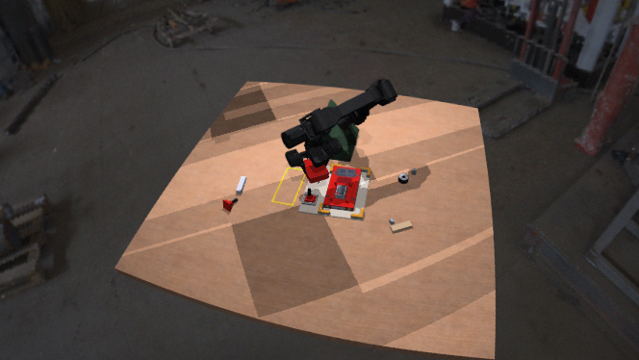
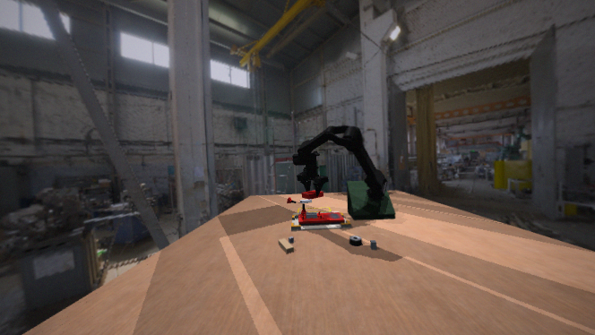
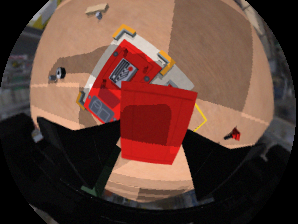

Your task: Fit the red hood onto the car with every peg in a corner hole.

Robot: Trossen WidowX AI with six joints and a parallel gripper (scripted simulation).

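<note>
The red hood (image 1: 317,174) (image 2: 310,195) (image 3: 145,150) is held in the air, roof toward the wrist camera. My gripper (image 2: 313,192) (image 3: 152,126) is shut on it, with one black finger at each side. The hood is above and beside the chassis (image 1: 355,185) (image 2: 329,219) (image 3: 137,52), apart from it and turned relative to it in the wrist view. The chassis sits in the jig (image 1: 364,197) (image 2: 318,227) between orange corners. The grey engine block (image 1: 341,192) (image 3: 123,71) is on its deck. Some small pegs show around it; the hood's corner holes cannot be made out.
A red stand with a black post (image 1: 310,197) is beside the chassis. A yellow outline (image 1: 280,185) (image 3: 201,112) lies left of it in the top view. A red funnel-like piece (image 1: 227,205), white block (image 1: 241,185), wheel (image 1: 403,178) and tan block (image 1: 401,226) lie around.
</note>
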